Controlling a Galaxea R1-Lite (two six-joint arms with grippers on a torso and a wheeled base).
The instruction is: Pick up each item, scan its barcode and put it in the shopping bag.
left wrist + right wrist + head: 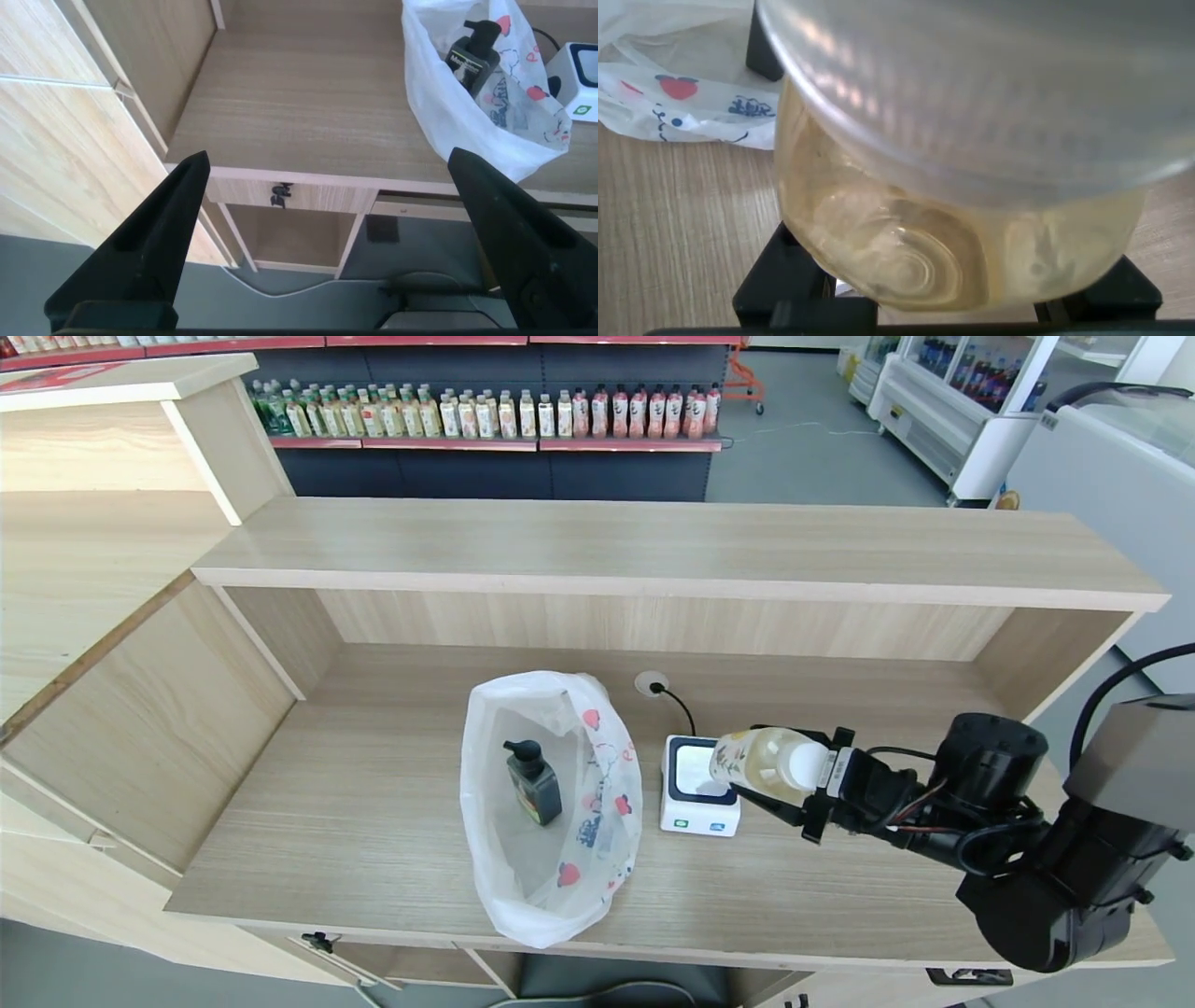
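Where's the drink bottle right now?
Head view, robot's right side: the drink bottle lies sideways in the right tool, over the scanner, just right of the shopping bag.

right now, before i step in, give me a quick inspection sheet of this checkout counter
surface: light wood counter, no spills seen
job's things: white plastic shopping bag with red prints lies open on the counter, a dark pump bottle inside; a clear bottle of pale yellow drink with a white cap is held over the white box scanner
clutter: nothing seen
grippers: right gripper shut on the drink bottle; left gripper open, empty, off the counter's near edge
cables: black cable runs from the scanner to a round grommet in the counter
surroundings: shelf of bottled drinks and white chillers behind
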